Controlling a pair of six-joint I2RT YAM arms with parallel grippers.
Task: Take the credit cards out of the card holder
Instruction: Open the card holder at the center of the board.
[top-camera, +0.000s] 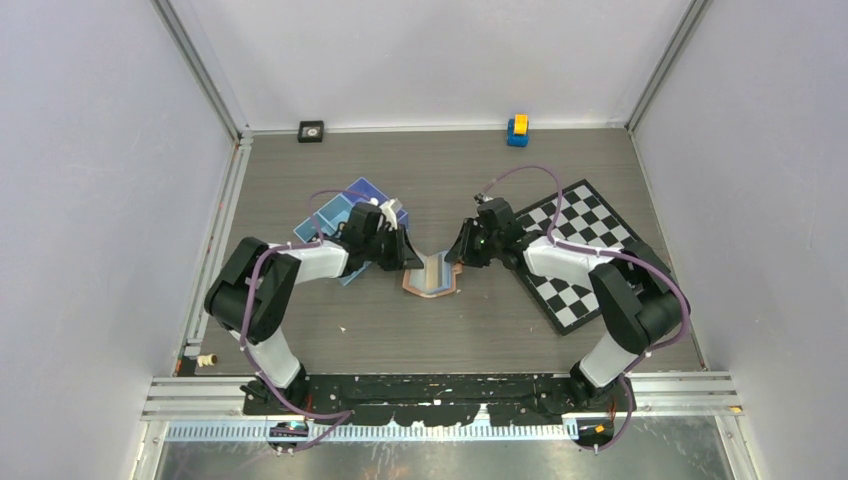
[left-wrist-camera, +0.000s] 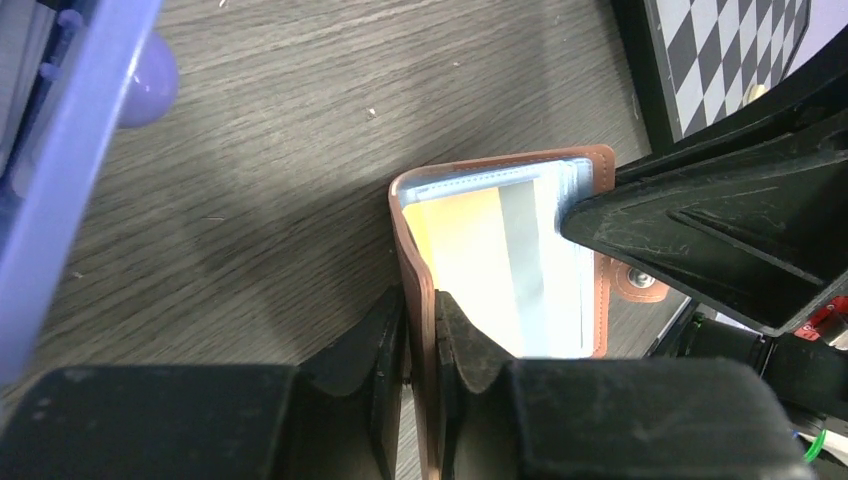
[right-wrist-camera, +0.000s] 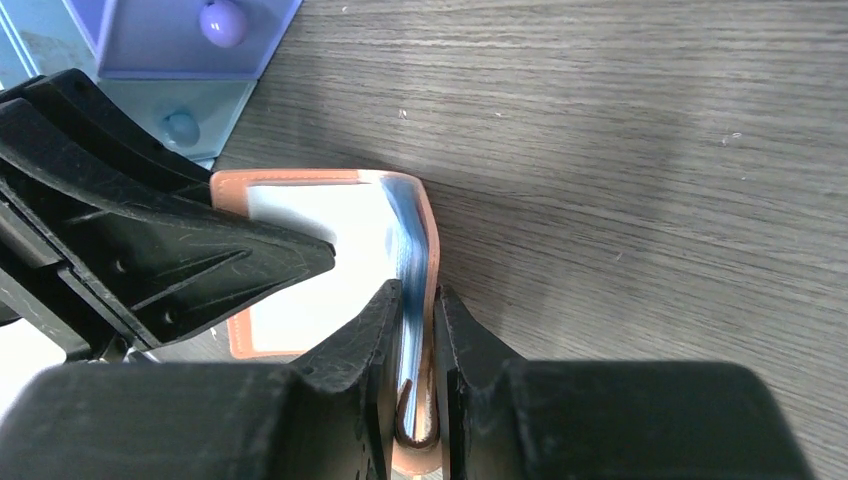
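**Grey-wood counter (top-camera: 450, 180), card holder (top-camera: 432, 278) pinned open**

Both sides are gripped. The left claw (left-wrist-camera: 422, 322) is narrow, pinching the holder's left cover. The right claw (right-wrist-camera: 418, 312) is narrow on the right cover. The holder lies spread just beside the blue tray (top-camera: 345, 205). Credit cards (left-wrist-camera: 470, 260) sit in clear sleeves. It looks light, with floppy leather. The cards look stiff, thin and slick, so pinch an exposed edge.
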